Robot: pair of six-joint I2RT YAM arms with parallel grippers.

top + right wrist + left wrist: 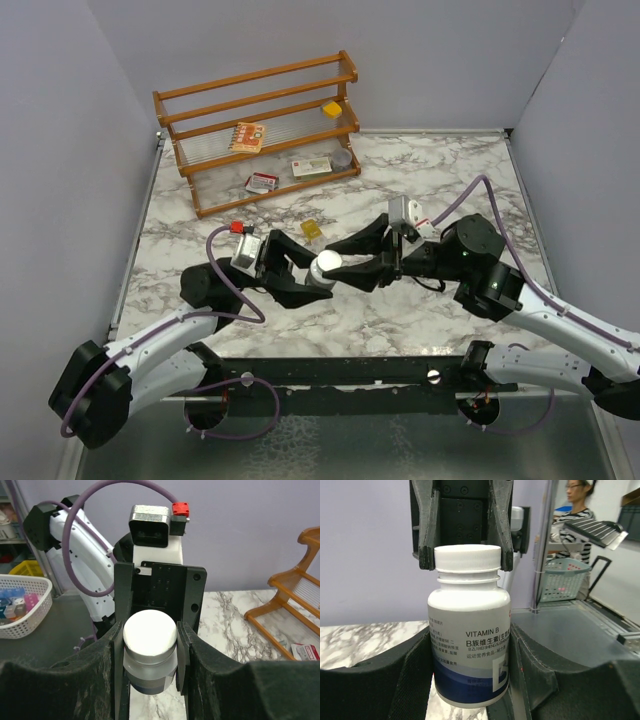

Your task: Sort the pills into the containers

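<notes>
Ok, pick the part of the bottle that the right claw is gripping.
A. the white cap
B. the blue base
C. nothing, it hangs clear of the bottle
A: the right claw pinches the white cap of the bottle from both sides, while the left claw clamps the body below it.

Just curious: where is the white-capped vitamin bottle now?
The white-capped vitamin bottle is mid-table in the top view, its body clamped by the left gripper, its cap by the right gripper.
</notes>
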